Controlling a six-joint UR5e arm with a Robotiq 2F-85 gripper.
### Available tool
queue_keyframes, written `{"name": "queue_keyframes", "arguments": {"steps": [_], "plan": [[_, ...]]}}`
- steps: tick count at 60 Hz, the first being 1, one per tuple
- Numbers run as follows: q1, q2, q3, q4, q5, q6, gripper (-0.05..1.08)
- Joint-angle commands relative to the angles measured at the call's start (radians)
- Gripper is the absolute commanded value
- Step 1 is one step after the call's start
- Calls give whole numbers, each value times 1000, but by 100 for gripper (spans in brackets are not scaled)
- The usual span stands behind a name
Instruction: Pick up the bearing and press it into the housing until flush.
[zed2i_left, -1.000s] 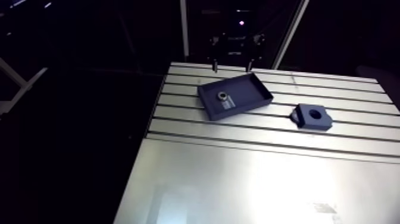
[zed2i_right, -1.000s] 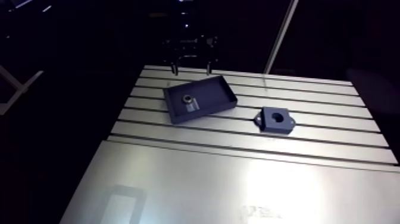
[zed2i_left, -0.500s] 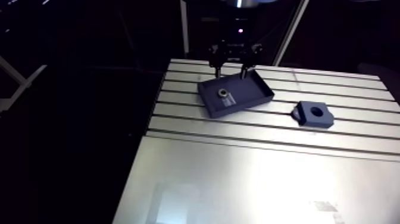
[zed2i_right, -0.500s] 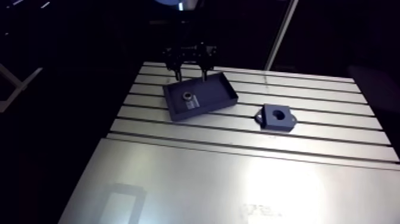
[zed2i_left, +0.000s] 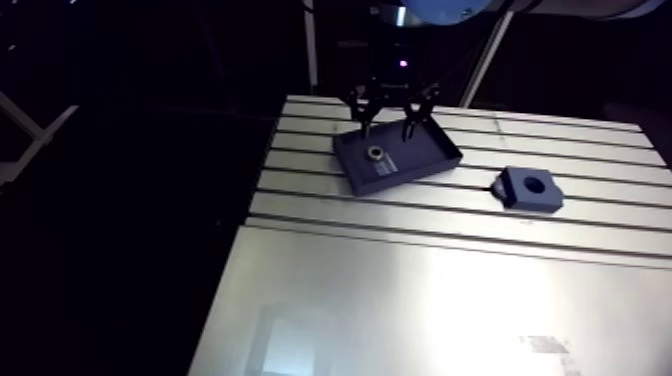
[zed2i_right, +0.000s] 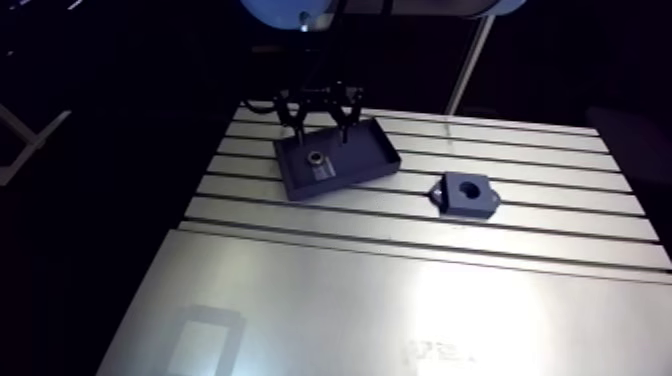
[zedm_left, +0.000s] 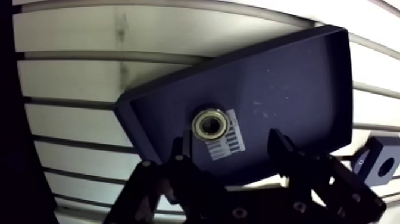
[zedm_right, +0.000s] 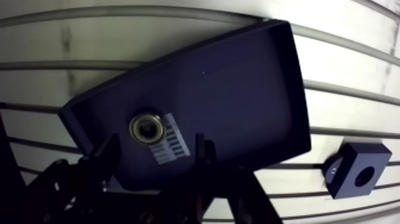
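Silver ring bearing at one end of dark rectangular tray.
Black gripper hovers spread and empty; bearing sits just ahead, off-centre.

One bearing, one housing, one tray.

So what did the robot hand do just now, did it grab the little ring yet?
Not yet. The hand moved in from past the far side of the tray to hang over it, open, with the bearing just ahead of its fingers. It holds nothing. The bearing, the tray and the housing lie where they were on the table.
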Motion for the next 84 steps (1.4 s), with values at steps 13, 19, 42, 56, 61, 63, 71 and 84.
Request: {"name": "queue_keyframes", "arguments": {"steps": [13, 19, 42, 56, 61, 63, 71, 84], "plan": [[13, 10, 8, -11, 2, 0, 28], [19, 12, 9, -12, 1, 0, 28], [21, 39, 11, -44, 1, -2, 32], [21, 46, 11, -46, 0, -2, 34], [21, 46, 11, -46, 0, -2, 35], [21, 46, 11, -46, 0, -3, 35], [20, 47, 12, -46, 0, -3, 36], [20, 55, 14, -46, 0, -5, 40]]}}
